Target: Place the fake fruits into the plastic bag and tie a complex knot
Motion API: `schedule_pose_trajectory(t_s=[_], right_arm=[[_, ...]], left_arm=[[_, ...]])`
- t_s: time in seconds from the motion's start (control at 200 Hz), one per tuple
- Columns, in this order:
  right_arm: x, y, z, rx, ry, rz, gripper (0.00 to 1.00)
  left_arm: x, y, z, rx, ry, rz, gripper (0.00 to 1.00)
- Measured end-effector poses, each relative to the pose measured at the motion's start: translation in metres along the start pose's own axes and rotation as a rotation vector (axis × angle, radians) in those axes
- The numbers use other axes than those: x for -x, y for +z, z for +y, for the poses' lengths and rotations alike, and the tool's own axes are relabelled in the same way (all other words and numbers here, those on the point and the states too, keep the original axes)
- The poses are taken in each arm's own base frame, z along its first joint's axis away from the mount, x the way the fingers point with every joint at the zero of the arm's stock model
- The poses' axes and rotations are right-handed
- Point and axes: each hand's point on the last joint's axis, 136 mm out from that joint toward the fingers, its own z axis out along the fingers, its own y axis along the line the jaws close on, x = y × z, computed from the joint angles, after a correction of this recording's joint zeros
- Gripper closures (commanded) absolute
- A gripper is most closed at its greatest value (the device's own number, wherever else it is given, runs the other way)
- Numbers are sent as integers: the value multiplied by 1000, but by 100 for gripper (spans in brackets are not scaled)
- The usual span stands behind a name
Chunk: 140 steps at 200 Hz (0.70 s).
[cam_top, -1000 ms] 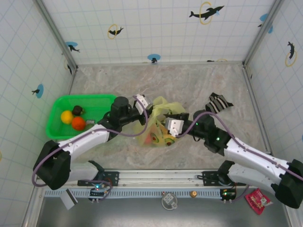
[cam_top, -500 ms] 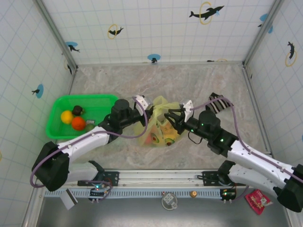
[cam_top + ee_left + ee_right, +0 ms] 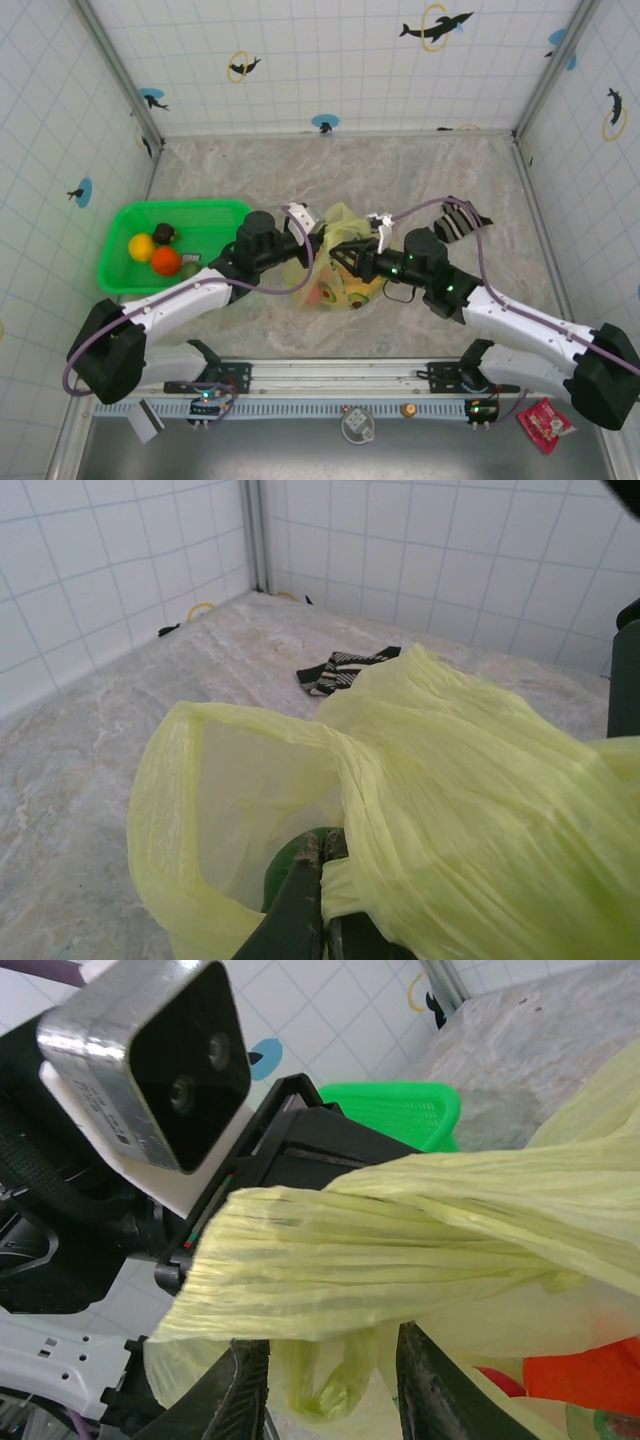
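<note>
The plastic bag [image 3: 345, 222], pale yellow-green film, stands at the table's middle with fake fruits [image 3: 326, 293] showing through its lower part. My left gripper [image 3: 306, 236] is at its left edge, shut on a bunched fold of film [image 3: 350, 880]; something green [image 3: 283, 872] shows behind the fingertips. My right gripper [image 3: 346, 256] faces it from the right, open. A stretched band of the bag [image 3: 400, 1250] runs just above its fingers [image 3: 245, 1390], and a loose fold hangs between them. An orange-red fruit [image 3: 590, 1375] shows low on the right.
A green basket [image 3: 118, 225] at the left holds a yellow [image 3: 141, 246], an orange [image 3: 165, 260] and a dark brown fruit [image 3: 163, 234]. A black-and-white striped cloth [image 3: 462, 218] lies to the right of the bag. Tiled walls close in the table.
My right gripper has stayed at the bag's top, close to the left gripper, but its wrist has turned. The left gripper keeps its hold and has hardly moved.
</note>
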Motion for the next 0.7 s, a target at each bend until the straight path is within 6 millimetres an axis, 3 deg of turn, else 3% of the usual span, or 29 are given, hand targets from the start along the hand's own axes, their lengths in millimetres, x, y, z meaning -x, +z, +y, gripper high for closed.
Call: schedule_pose_trajectory(t_s=[0.44, 0.601, 0.701], right_arm=[[-9, 15, -4, 27, 18, 36, 57], [-12, 21, -8, 23, 23, 44, 68], [-10, 22, -8, 26, 23, 37, 83]], left_arm=[[-1, 0, 0, 1, -2, 5, 100], [-1, 1, -2, -3, -1, 6, 100], [-1, 1, -3, -6, 0, 6, 100]])
